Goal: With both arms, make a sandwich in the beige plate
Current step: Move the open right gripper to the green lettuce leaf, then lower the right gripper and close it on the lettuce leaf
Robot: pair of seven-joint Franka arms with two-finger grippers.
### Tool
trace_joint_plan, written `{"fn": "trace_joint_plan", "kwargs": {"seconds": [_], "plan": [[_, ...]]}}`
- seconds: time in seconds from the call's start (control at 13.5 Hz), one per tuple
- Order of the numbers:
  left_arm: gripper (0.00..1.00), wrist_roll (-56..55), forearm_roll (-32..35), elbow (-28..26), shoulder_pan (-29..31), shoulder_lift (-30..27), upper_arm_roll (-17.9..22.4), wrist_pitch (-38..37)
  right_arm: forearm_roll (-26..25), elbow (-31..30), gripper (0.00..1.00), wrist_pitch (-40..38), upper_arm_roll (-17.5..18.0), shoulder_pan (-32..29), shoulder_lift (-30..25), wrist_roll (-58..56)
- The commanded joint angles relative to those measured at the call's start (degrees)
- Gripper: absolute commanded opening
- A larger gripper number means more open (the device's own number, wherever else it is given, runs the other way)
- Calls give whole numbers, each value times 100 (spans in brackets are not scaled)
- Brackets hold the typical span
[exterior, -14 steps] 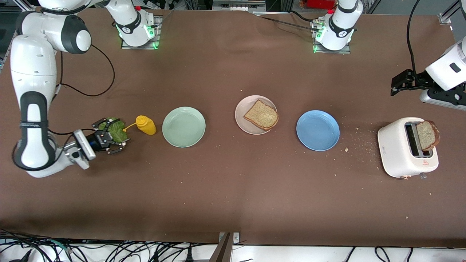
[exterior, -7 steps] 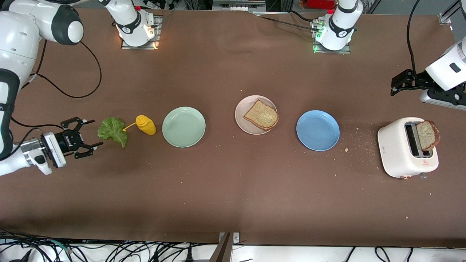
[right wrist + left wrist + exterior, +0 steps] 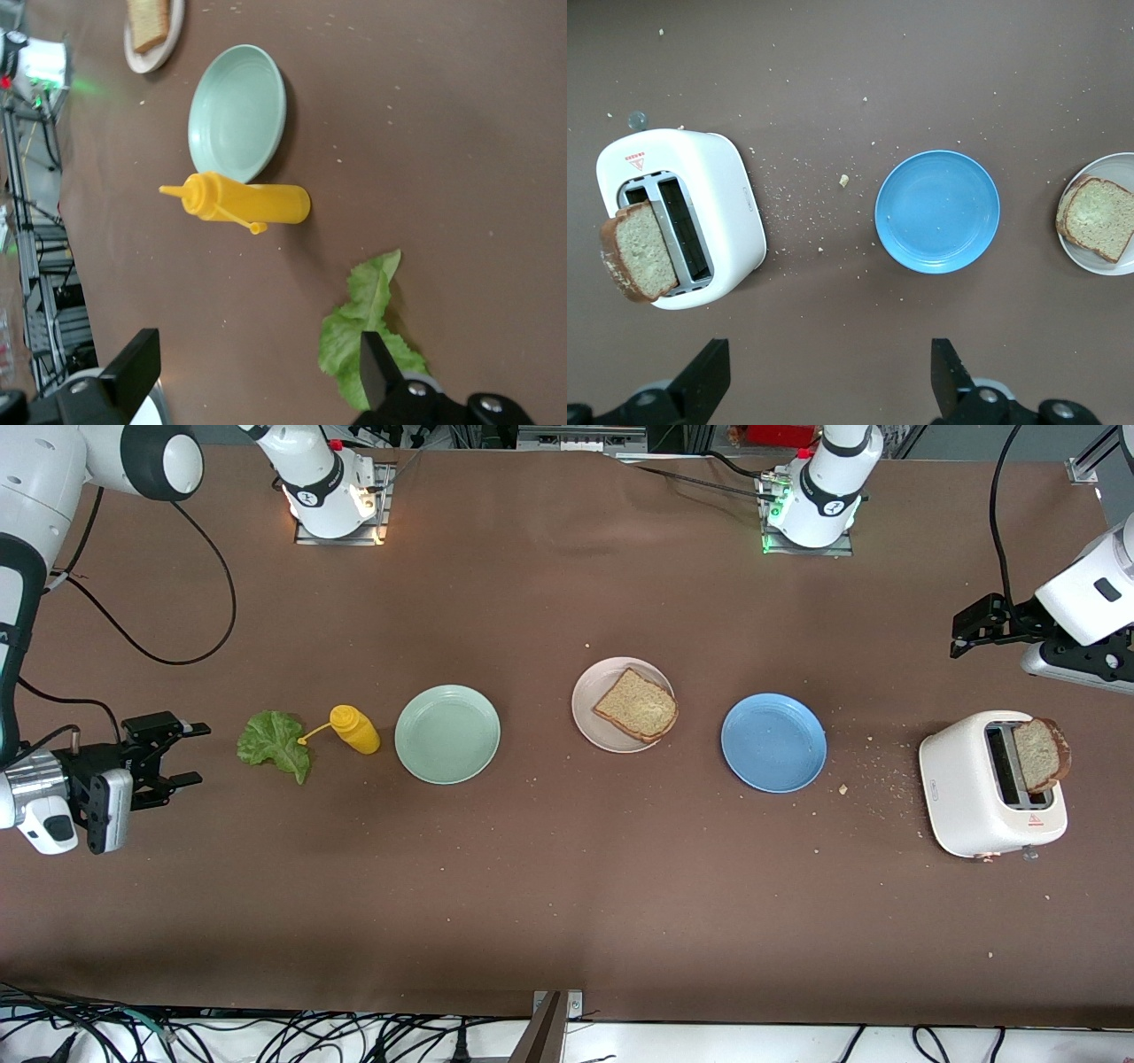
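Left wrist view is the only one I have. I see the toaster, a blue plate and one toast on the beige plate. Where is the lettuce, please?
Observer: The lettuce leaf lies on the table toward the right arm's end, beside the yellow mustard bottle.
Operator: Does the right gripper hold it?
Observer: No. The right gripper is open and holds nothing. It is over the table at that end, apart from the leaf.
Operator: What stands between the leaf and the beige plate?
Observer: The bottle, then a mint-green plate, which is beside the beige plate.
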Motion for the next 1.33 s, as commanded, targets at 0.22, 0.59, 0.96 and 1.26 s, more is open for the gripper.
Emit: {"fn": "trace_joint_plan", "kwargs": {"seconds": [0.22, 0.59, 0.96, 1.26], "plan": [[100, -13, -68, 136, -31, 60, 40, -122, -1531, -74, 100, 805, -43, 557, -142, 1212], [100, -13, -68, 136, -39, 51, 40, -131, -2926, -1687, 100, 2307, 141, 1093, -1045, 2671], [100, -13, -68, 136, -39, 51, 40, -122, -3398, -3509, 100, 3487, 441, 1086, -2066, 2831], [100, -13, -68, 136, -39, 60, 40, -131, -3329, -4361, 100, 4251, 449, 1016, -2716, 2787]]}}
